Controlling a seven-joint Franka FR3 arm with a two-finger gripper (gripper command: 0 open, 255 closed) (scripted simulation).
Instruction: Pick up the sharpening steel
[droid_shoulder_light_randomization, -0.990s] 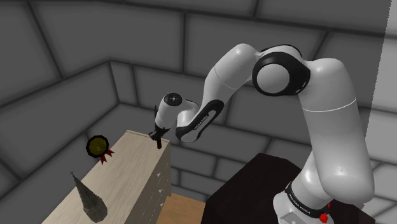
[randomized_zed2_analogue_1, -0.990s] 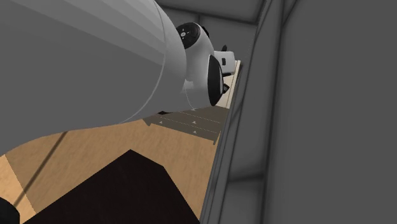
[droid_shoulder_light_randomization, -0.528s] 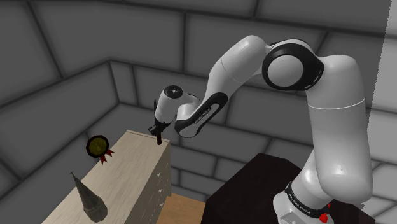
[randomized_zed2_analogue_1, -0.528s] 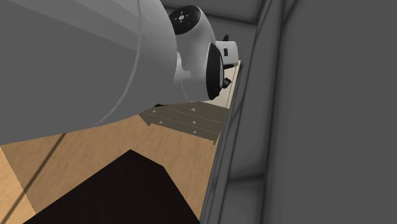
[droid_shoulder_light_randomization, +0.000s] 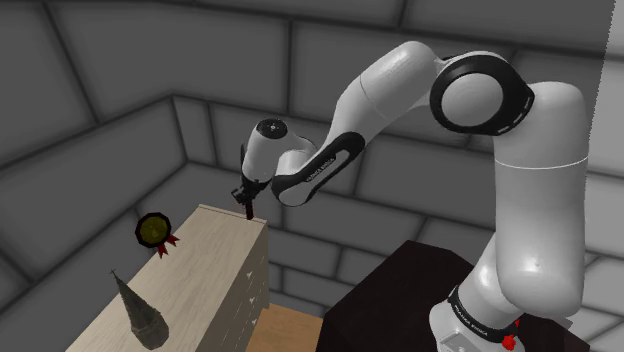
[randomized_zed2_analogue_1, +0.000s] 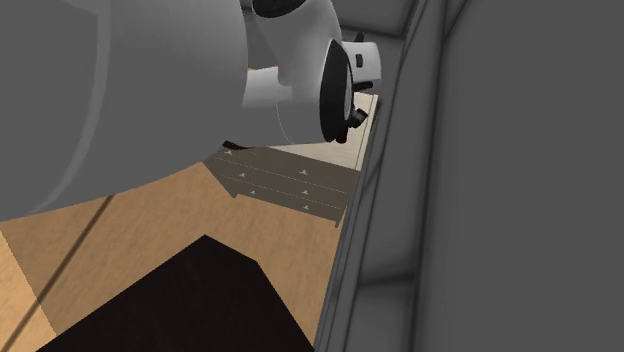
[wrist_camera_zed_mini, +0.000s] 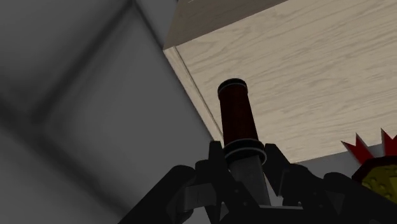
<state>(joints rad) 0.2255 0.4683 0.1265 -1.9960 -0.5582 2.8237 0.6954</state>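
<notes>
The sharpening steel (wrist_camera_zed_mini: 236, 113) has a dark red handle with black rings and a grey rod. My gripper (wrist_camera_zed_mini: 244, 158) is shut on it just behind the handle's guard, one black finger on each side. In the shoulder view the gripper (droid_shoulder_light_randomization: 243, 197) hangs over the far corner of the pale wooden counter (droid_shoulder_light_randomization: 205, 262), with the steel (droid_shoulder_light_randomization: 249, 213) pointing down from it, slightly above the counter top.
A round dark-yellow thing with red spikes (droid_shoulder_light_randomization: 153, 230) sits at the counter's far left edge, and a dark cone (droid_shoulder_light_randomization: 138, 310) stands nearer. Grey block walls close in behind. The dark stand (droid_shoulder_light_randomization: 400, 290) is at lower right. Drawer fronts (randomized_zed2_analogue_1: 290, 185) face a wooden floor.
The gripper has risen a little and shifted slightly to the shoulder view's left, carrying the steel up from the counter's corner. The arm's upper links have swung upward.
</notes>
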